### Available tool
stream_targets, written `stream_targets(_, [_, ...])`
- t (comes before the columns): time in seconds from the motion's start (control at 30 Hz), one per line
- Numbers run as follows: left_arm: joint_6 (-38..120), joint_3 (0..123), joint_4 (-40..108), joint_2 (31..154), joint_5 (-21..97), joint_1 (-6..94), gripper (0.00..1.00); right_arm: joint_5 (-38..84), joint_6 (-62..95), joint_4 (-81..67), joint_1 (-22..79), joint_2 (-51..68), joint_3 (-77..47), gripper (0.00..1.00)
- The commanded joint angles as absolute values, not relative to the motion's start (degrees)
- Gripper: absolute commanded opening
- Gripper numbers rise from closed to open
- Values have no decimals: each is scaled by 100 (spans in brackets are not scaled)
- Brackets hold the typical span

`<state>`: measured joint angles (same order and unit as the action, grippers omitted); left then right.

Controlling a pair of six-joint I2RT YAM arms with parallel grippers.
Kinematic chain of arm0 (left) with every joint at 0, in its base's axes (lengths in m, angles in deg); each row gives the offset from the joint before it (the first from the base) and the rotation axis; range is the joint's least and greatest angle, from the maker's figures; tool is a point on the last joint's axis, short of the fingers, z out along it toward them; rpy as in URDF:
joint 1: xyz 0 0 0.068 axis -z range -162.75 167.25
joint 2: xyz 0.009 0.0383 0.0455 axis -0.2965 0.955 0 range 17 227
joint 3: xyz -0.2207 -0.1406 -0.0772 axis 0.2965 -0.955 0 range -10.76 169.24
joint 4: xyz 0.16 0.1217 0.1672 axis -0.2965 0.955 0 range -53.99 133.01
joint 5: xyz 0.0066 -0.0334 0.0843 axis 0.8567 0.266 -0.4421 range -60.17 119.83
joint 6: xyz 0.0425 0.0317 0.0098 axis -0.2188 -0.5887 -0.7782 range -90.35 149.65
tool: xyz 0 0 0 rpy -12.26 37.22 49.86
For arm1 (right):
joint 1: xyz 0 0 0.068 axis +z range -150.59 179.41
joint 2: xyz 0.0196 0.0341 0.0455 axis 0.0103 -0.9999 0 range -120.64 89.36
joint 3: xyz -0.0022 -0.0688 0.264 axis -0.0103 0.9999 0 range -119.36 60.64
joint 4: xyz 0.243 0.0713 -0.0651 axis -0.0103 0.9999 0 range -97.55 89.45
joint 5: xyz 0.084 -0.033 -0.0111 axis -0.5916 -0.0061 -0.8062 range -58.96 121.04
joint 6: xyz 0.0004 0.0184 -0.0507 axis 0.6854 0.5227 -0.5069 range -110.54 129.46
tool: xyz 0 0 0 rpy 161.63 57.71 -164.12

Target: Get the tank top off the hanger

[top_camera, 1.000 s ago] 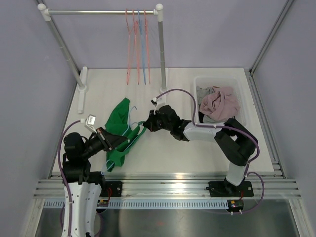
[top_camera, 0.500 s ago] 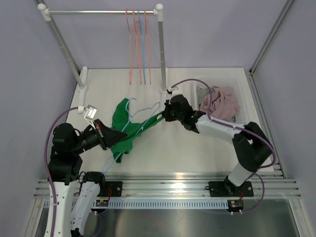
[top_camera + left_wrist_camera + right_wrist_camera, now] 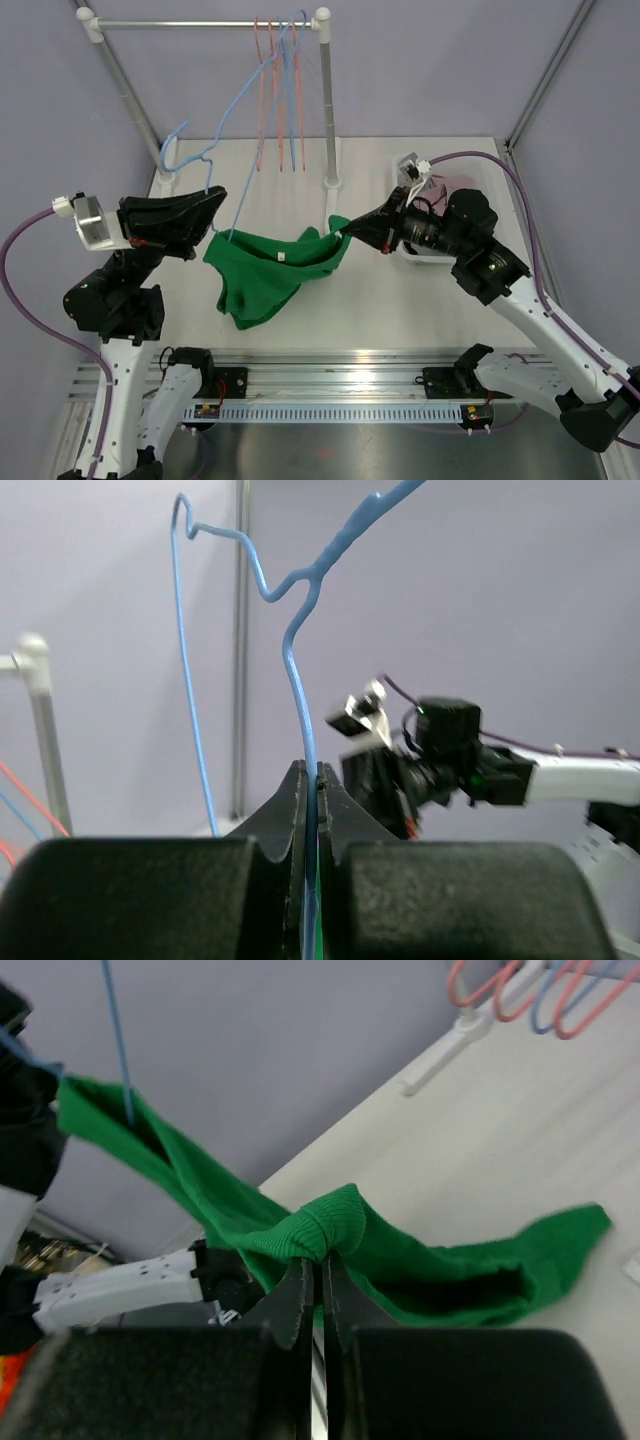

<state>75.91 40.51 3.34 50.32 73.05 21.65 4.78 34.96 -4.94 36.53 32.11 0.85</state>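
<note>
The green tank top (image 3: 268, 268) hangs stretched in the air between my two arms, its lower part drooping toward the table. My left gripper (image 3: 213, 196) is shut on the thin blue wire hanger (image 3: 232, 100), which rises up and right from it; in the left wrist view the hanger (image 3: 300, 670) runs up out of the closed gripper (image 3: 311, 776). My right gripper (image 3: 349, 233) is shut on the right edge of the tank top; in the right wrist view the gripper (image 3: 311, 1263) pinches a bunched fold of the green cloth (image 3: 330, 1225).
A clothes rail (image 3: 200, 24) with several pink and blue hangers (image 3: 282, 90) stands at the back. A white bin (image 3: 486, 190) with pinkish clothes sits at the right, behind my right arm. The rail's posts (image 3: 328, 110) stand on the table.
Both arms have lifted and pulled apart. The left gripper rose with the hanger; the right gripper moved right with the cloth, so the tank top is now stretched in the air.
</note>
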Motion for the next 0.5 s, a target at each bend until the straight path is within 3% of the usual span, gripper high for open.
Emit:
stream_targets(0.0, [7386,4277,-1930,5698,6246,2217,0,-605,3522,227,3676,3424,-220,0])
stream_targets(0.07, [7553,4303,-2418,6031,6007,2234,0,-378,3295,726,3685,3539,-325,0])
stream_targets(0.17, [6992,4628,-920,5911,5357,2261,0,483,3100,1308,3685,3785,-457,0])
stream_targets(0.33, [6736,3531,-1611,5374,4585,2261,0,46,3021,1521,3685,4023,-405,0])
stream_targets(0.47, [6648,3214,-1260,5093,4206,2261,0,825,2775,2021,3685,4085,-379,0])
